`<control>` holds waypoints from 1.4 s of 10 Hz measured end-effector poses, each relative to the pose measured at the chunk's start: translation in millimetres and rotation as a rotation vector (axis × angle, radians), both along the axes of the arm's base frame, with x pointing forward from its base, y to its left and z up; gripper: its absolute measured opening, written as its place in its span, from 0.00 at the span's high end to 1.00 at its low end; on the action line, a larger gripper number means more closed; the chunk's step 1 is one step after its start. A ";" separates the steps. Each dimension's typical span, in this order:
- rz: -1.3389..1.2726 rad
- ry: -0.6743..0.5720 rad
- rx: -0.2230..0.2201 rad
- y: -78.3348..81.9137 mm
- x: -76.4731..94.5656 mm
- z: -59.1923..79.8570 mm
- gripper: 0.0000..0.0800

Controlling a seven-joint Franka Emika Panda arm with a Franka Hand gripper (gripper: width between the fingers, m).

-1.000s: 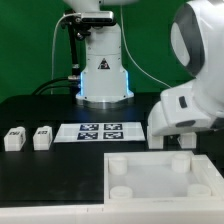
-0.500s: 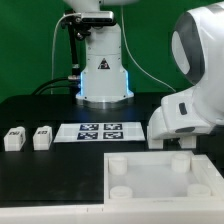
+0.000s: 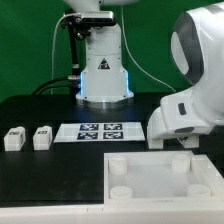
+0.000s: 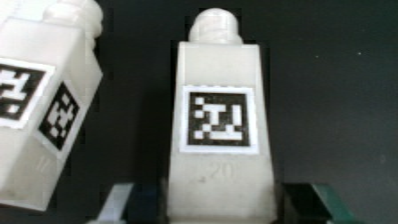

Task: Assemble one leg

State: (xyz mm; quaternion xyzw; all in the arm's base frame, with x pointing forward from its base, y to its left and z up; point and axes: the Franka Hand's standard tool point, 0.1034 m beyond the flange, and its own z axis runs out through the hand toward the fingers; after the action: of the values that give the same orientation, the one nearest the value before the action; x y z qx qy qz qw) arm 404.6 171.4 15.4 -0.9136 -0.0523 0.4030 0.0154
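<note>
- By the surface (image 3: 30, 108) edge on the exterior view's right, the leg (image 4: 222, 110) lay beside another leg (image 4: 45, 100).
- The end effector (image 4: 226, 203) was open, with one finger on each side of the leg, likely ready to squeeze it.

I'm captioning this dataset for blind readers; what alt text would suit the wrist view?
A white block-shaped leg with a black-and-white square tag lies on the black table inside the open gripper, which flanks it without visibly touching. A second tagged leg lies beside it, angled.
</note>
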 end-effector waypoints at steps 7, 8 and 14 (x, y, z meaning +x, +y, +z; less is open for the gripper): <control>0.015 -0.002 0.016 -2.4 3.9 3.0 0.64; 0.028 -0.033 0.042 -9.7 19.0 17.4 0.64; 0.025 -0.425 0.117 -51.5 105.5 145.6 0.64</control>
State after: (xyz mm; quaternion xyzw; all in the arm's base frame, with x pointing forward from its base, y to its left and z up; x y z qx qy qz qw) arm 510.0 119.8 160.9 -0.9748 -0.0888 0.1979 0.0523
